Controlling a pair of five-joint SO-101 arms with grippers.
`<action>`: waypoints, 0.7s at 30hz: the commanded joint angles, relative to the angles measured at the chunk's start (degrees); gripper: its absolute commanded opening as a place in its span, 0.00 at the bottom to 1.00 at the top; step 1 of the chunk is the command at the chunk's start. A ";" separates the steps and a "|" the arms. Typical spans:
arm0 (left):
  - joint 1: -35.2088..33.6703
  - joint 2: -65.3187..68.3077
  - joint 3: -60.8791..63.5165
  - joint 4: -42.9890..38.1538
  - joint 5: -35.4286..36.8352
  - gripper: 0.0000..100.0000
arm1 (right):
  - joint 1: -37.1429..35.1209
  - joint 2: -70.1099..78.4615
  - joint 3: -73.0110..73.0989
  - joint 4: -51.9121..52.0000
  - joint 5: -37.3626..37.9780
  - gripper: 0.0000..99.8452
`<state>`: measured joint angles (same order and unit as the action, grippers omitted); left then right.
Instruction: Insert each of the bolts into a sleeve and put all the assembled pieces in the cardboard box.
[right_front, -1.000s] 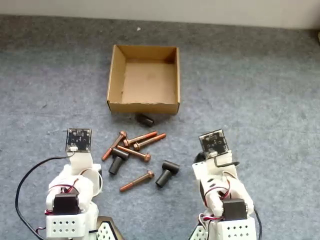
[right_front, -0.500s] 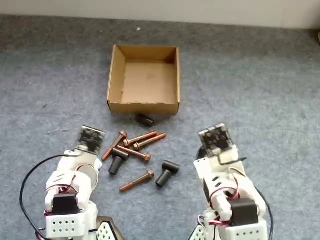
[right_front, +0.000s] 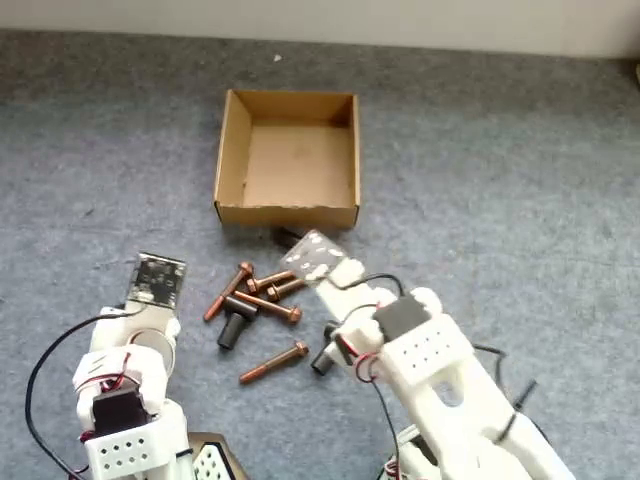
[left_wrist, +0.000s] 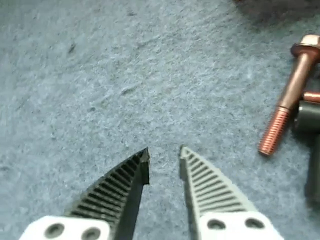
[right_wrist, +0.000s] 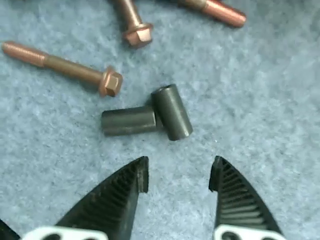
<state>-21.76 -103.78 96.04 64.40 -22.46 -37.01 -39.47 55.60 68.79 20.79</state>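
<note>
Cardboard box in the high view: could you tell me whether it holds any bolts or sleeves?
No, the cardboard box shows only its bare floor, with nothing lying inside.

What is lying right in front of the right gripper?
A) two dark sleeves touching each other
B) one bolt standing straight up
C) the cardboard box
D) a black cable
A: in the right wrist view the open right gripper faces two dark sleeves lying on the carpet, one's end against the other's side.
</note>
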 joint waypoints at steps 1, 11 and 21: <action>-3.65 -0.40 -0.31 -0.62 6.68 0.25 | -2.86 4.44 -2.59 -4.88 0.26 0.20; -4.44 -0.40 -0.31 -0.62 6.68 0.25 | -3.03 16.40 -2.86 -13.58 0.62 0.19; -4.44 -0.40 -0.13 -0.62 6.68 0.25 | 1.71 25.36 -3.12 -20.70 3.69 0.19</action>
<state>-25.63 -103.78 96.04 64.40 -16.31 -38.24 -17.41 52.70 48.92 23.87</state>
